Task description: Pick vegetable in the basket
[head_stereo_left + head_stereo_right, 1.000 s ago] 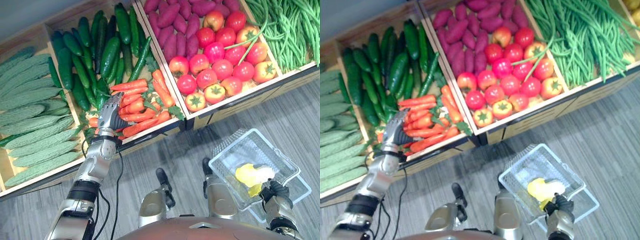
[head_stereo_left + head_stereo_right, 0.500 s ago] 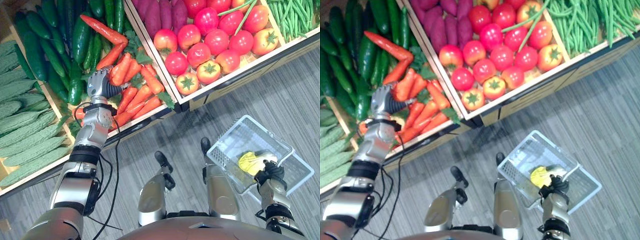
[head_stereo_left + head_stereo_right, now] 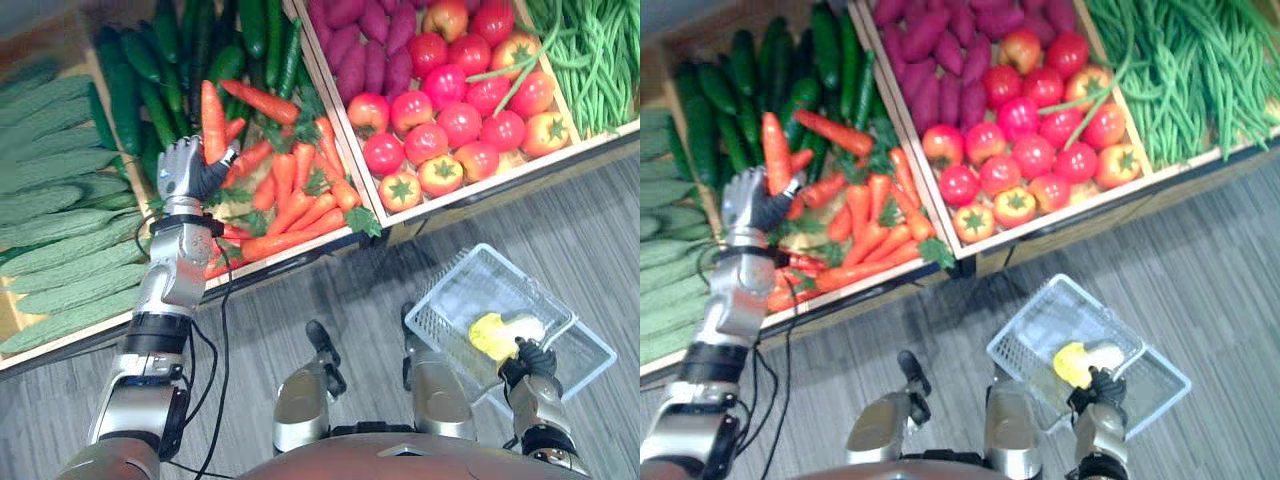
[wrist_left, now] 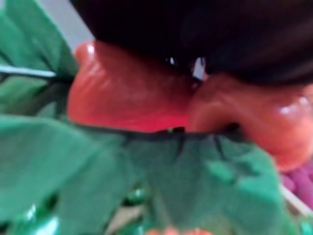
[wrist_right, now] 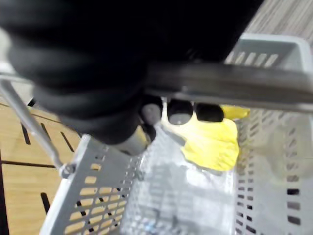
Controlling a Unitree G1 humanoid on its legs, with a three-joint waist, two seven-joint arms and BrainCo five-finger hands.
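— What do we see at our left hand point(image 3: 185, 170) from the left eye?
— Our fingers are clamped round one carrot point(image 3: 212, 118). It stands up above them, with the carrot pile point(image 3: 295, 195) just to their right and the tomatoes point(image 3: 450, 110) well beyond that.
— And from the right eye, our right hand point(image 3: 1095, 388)?
— Its fingers are closed at the near edge of the basket point(image 3: 1030, 335). A yellow vegetable point(image 3: 1072, 364) lies inside, just past them.
— What about the left wrist view?
— The carrot sits tight against our hand's dark cover, with green leaves point(image 4: 98, 181) close in front of it. We cannot make out the fingers themselves there.
— And the right wrist view?
— Our fingertips point(image 5: 180, 111) are curled round the handle point(image 5: 230, 85), gripping it. The yellow vegetable lies right behind them on the basket's floor.
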